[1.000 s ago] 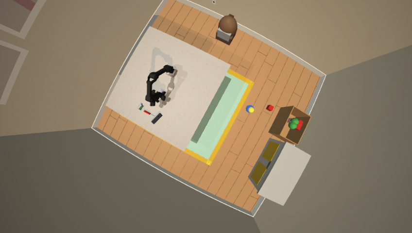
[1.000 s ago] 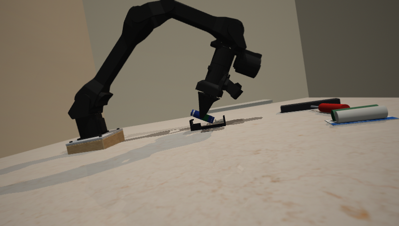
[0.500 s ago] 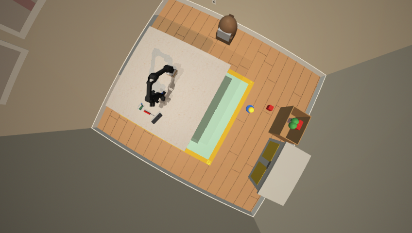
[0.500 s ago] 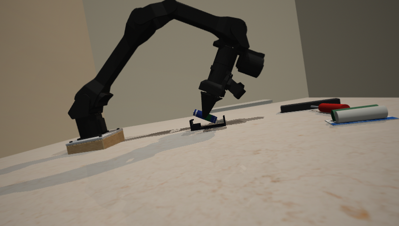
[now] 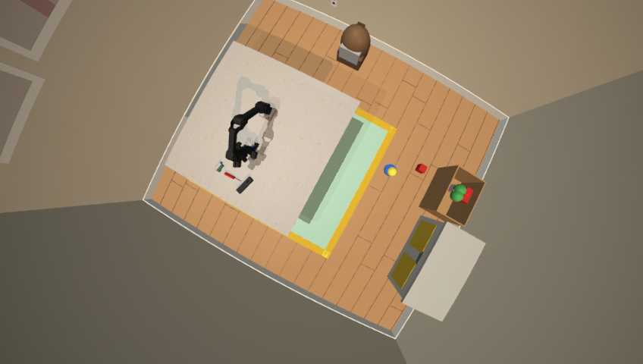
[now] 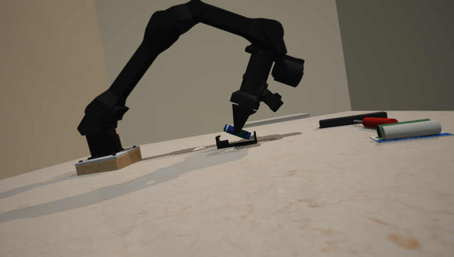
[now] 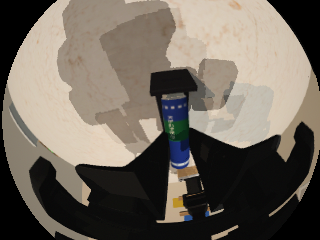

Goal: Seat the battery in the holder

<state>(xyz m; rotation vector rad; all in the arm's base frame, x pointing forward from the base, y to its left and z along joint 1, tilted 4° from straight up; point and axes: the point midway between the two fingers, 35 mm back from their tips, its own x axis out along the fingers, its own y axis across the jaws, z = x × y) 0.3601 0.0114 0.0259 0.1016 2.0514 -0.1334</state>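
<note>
The gripper (image 6: 237, 131) grips a tilted battery (image 6: 229, 128), its lower end seemingly inside the holder (image 6: 237, 144).
</note>
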